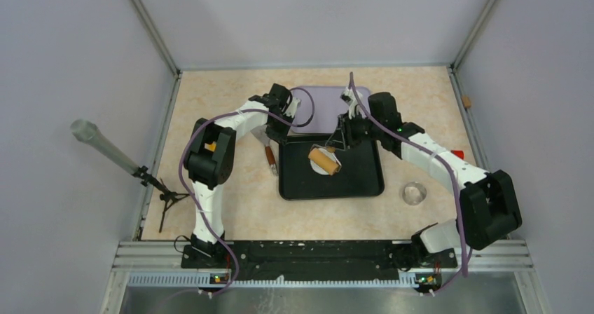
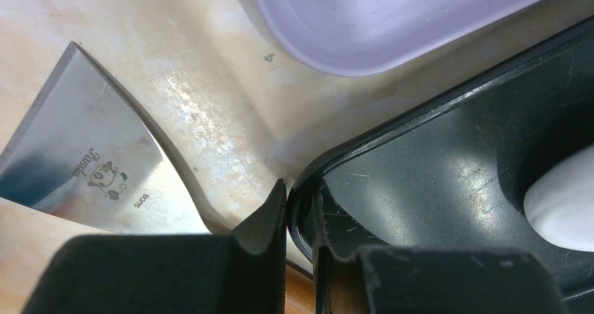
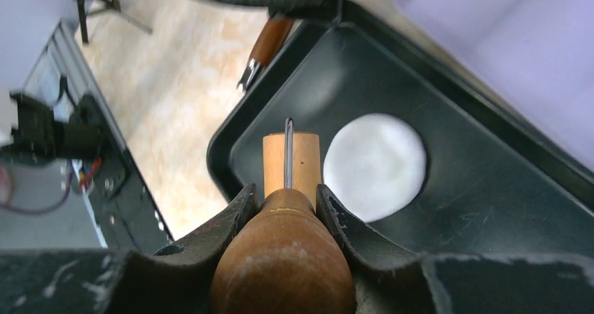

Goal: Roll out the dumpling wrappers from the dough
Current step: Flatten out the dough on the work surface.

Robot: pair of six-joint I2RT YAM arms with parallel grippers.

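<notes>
The dough point(image 3: 375, 165) is a flat round white disc on the floor of the black tray point(image 1: 364, 184). A corner of it shows in the left wrist view point(image 2: 564, 202). No small separate wrapper discs show. My right gripper point(image 3: 287, 195) is shut on the brown handle of a wooden roller point(image 3: 291, 156). The roller point(image 1: 324, 161) lies just left of the disc in the wrist view and partly over the dough from above. My right gripper point(image 1: 339, 144) reaches in from the tray's right side. My left gripper point(image 2: 300, 191) is shut on the tray's rim point(image 2: 364, 153) at its far left corner point(image 1: 277, 136).
A steel scraper point(image 2: 84, 153) with a wooden handle point(image 1: 270, 154) lies on the table left of the tray. A lavender tray point(image 1: 319, 107) stands behind the black one. A small glass dish point(image 1: 414, 193) sits at the right. A tripod point(image 1: 164, 195) stands at the left edge.
</notes>
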